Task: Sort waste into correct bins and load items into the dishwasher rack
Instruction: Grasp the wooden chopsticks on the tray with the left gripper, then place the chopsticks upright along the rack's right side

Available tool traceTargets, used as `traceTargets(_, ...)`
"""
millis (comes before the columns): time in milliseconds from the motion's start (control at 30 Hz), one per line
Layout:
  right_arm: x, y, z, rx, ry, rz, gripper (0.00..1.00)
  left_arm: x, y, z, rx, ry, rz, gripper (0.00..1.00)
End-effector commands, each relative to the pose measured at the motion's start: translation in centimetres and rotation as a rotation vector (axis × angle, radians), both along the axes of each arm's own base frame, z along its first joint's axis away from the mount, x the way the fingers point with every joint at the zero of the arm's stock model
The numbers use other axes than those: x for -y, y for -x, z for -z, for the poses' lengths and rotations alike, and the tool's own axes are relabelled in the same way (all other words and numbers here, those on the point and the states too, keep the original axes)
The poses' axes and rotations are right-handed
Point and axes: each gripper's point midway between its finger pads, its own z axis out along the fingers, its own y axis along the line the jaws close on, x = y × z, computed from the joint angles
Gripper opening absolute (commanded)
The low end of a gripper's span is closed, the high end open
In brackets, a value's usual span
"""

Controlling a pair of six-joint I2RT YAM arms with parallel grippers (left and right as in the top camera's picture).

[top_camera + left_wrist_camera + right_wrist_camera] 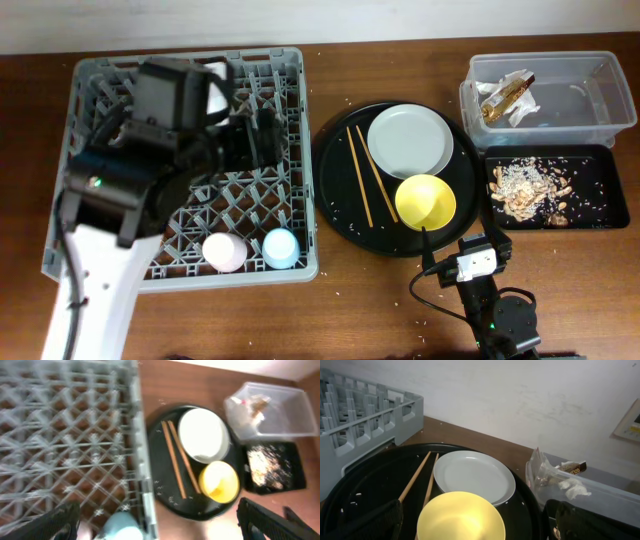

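Note:
The grey dishwasher rack (300,120) holds a pink cup (224,251) and a blue cup (281,248) at its front edge. My left gripper (262,135) hangs open and empty over the rack; its view (157,527) shows the blue cup (122,527) below. The grey-white plate (410,139), yellow bowl (425,200) and chopsticks (365,175) lie on the round black tray. My right gripper (458,238) is open, just in front of the bowl (460,517). The napkin with wrapper (508,98) lies in the clear tub (600,100). Food scraps (525,188) lie in the shallow black tray (600,190).
The large round black tray (335,190) sits between the rack and the bins, with a few crumbs on it. Loose crumbs dot the wooden table (380,310) in front. A white wall (520,400) rises behind the table.

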Motion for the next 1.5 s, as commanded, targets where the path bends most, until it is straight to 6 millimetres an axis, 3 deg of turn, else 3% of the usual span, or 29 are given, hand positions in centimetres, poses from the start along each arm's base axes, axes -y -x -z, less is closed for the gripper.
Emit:
traceTargets(0,0.1,0.0,0.3,-0.001,0.004,0.005,0.98,8.4,-1.1,7.0,-0.14,-0.087,0.191,0.95)
traceTargets(100,0.1,0.0,0.3,-0.001,0.004,0.005,0.98,15.9,-3.6,16.4,-0.226,-0.167,0.227,0.89)
traceTargets(133,0.1,0.0,0.3,-0.001,0.004,0.005,0.98,16.7,-4.1,19.2,-0.282,-0.163,0.149,0.82)
traceTargets(167,0.1,0.0,0.3,-0.001,0.004,0.004,0.98,17.1,-4.5,22.3,-0.35,-0.156,0.069,0.6)
traceTargets(200,0.1,0.0,0.3,-0.001,0.004,0.005,0.98,17.6,-4.8,25.5,-0.407,-0.155,0.032,0.47)
traceTargets(267,0.1,0.0,0.3,-0.001,0.004,0.005,0.98,19.1,-4.7,30.6,-0.494,-0.139,0.063,0.39)
traceTargets(333,0.1,0.0,0.3,-0.001,0.004,0.004,0.98,18.6,-4.1,35.7,-0.588,-0.177,-0.001,0.34)
traceTargets(400,0.1,0.0,0.3,-0.001,0.004,0.004,0.99,18.4,-3.8,37.7,-0.61,-0.199,-0.006,0.3)
traceTargets(467,0.1,0.0,0.3,-0.001,0.004,0.005,0.98,17.7,-3.1,39.2,-0.654,-0.231,-0.026,0.01)
traceTargets(533,0.1,0.0,0.3,-0.001,0.004,0.005,0.99,17.1,-2.9,38.6,-0.674,-0.241,-0.041,0.01)
traceTargets(600,0.1,0.0,0.3,-0.001,0.004,0.005,0.98,16.4,-4.4,35.3,-0.668,-0.236,-0.042,0.0)
traceTargets(633,0.1,0.0,0.3,-0.001,0.004,0.004,0.98,16.1,-5.3,32.7,-0.642,-0.242,0.007,0.0)
traceTargets(700,0.1,0.0,0.3,-0.001,0.004,0.005,0.98,14.9,-7.4,25.0,-0.52,-0.248,0.099,0.0)
traceTargets(733,0.1,0.0,0.3,-0.001,0.004,0.005,0.98,14.0,-7.9,23.0,-0.485,-0.265,0.099,0.0)
traceTargets(767,0.1,0.0,0.3,-0.001,0.004,0.005,0.99,12.4,-8.7,20.8,-0.43,-0.305,0.096,0.0)
traceTargets(800,0.1,0.0,0.3,-0.001,0.004,0.004,0.98,9.2,-9.8,18.9,-0.377,-0.383,0.025,0.0)
traceTargets(867,0.1,0.0,0.3,-0.001,0.004,0.005,0.98,4.3,-11.4,18.4,-0.378,-0.441,-0.085,0.0)
traceTargets(933,0.1,0.0,0.3,-0.001,0.004,0.004,0.98,2.5,-11.8,19.0,-0.417,-0.415,-0.116,0.0)
traceTargets(1100,0.1,0.0,0.3,-0.001,0.004,0.004,0.99,2.1,-10.6,22.2,-0.512,-0.423,-0.107,0.0)
traceTargets(1167,0.1,0.0,0.3,-0.001,0.004,0.005,0.99,3.2,-9.9,22.4,-0.548,-0.368,-0.075,0.0)
traceTargets(1200,0.1,0.0,0.3,-0.001,0.004,0.005,0.98,4.1,-9.5,22.4,-0.572,-0.318,-0.05,0.14)
traceTargets(1333,0.1,0.0,0.3,-0.001,0.004,0.005,0.99,5.2,-8.9,19.9,-0.554,-0.278,-0.021,0.26)
traceTargets(1367,0.1,0.0,0.3,-0.001,0.004,0.005,0.98,6.5,-8.4,19.3,-0.538,-0.276,0.008,0.4)
traceTargets(1467,0.1,0.0,0.3,-0.001,0.004,0.004,0.98,12.1,-6.3,20.3,-0.504,-0.289,0.126,0.47)
